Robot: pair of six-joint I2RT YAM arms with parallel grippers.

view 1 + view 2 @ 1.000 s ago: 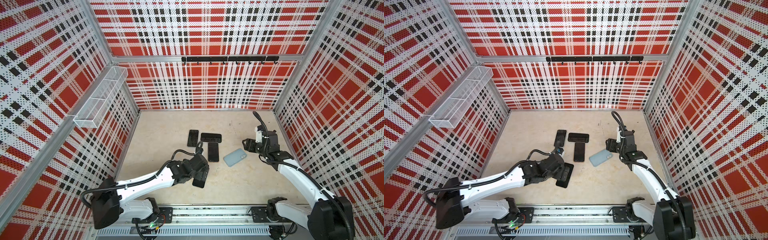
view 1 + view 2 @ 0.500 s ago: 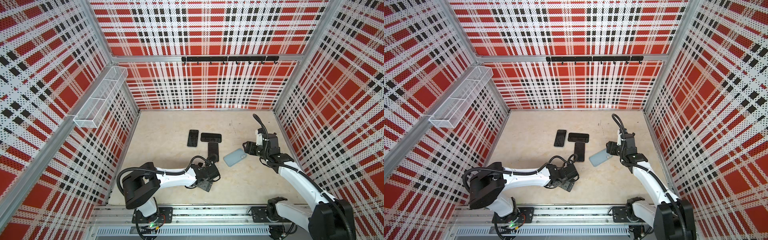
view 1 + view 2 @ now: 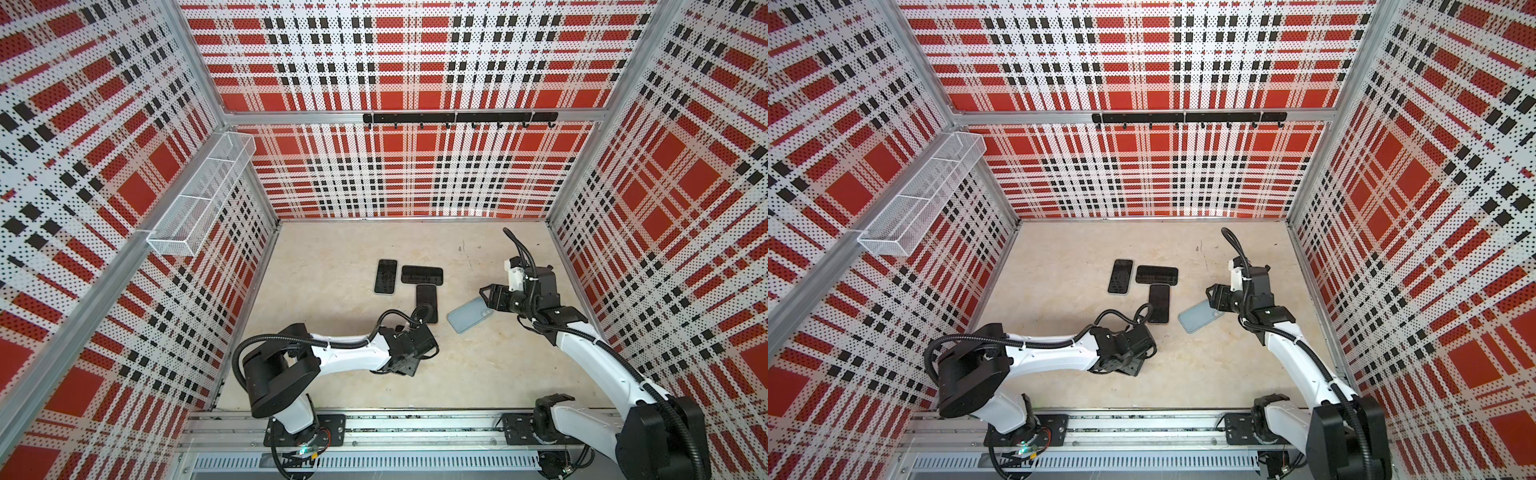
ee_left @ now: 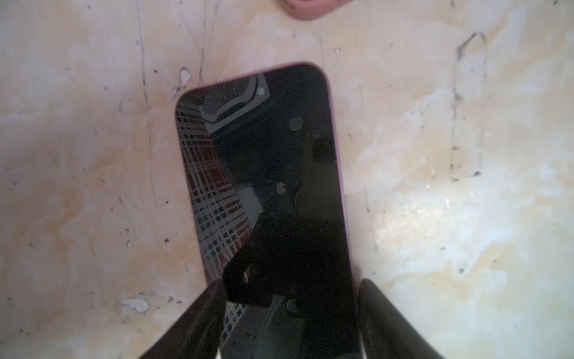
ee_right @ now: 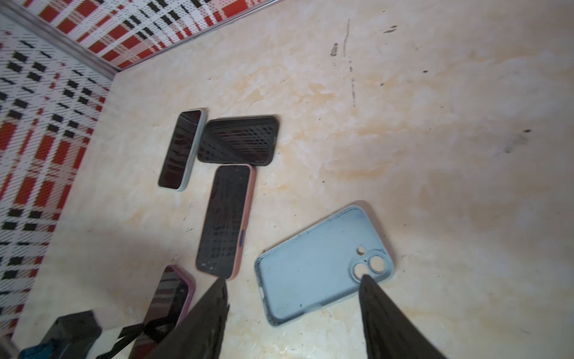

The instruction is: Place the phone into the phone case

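Left gripper [image 4: 290, 282]: fingers straddle the phone [image 4: 264, 161], flat on the table [image 4: 93, 155]; grip cannot be confirmed. Right gripper [image 5: 293, 278]: fingers wide above the case [image 5: 310, 267], at 2 o'clock from the phone.

A phone [image 4: 264, 171] with a dark, shiny screen and a pink rim lies flat on the yellowish counter [image 4: 93, 155]. The tool [image 4: 289, 283] has two black fingers [image 4: 202, 320], one by each long side. A pink thing [image 4: 307, 7] peeks in beyond.
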